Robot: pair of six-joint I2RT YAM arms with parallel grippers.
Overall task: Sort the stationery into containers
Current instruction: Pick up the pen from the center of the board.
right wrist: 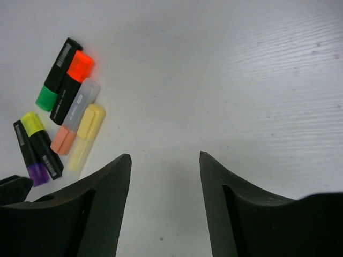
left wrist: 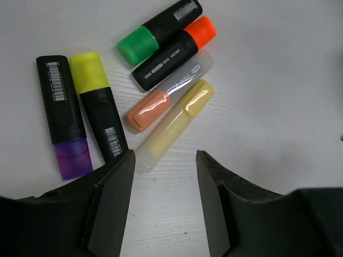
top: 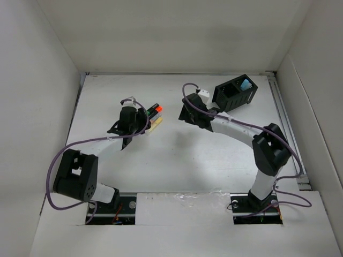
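Top centre: black highlighter with green cap (left wrist: 161,28), white barcode on the barrel. Beside it, black highlighter with bright orange cap (left wrist: 174,53), white print. Below, clear frosted highlighter with peach end (left wrist: 171,91) and pale yellow translucent highlighter (left wrist: 174,124). At left, black highlighter with yellow cap (left wrist: 101,107) and black highlighter with purple cap (left wrist: 63,115), both barcoded in white. Plain white desk (left wrist: 278,80), faint grain. Upper right of the overhead view: black slatted organiser (top: 236,92), light blue marker (top: 246,84).

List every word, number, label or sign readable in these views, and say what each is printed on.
No text can be read as words or digits.
Barcodes, digits too small: black barrels of the purple marker, yellow-capped marker and green-capped marker.
White print, too blurred: black barrel of the orange-capped marker.
Grey print, too faint: clear part of the peach marker.
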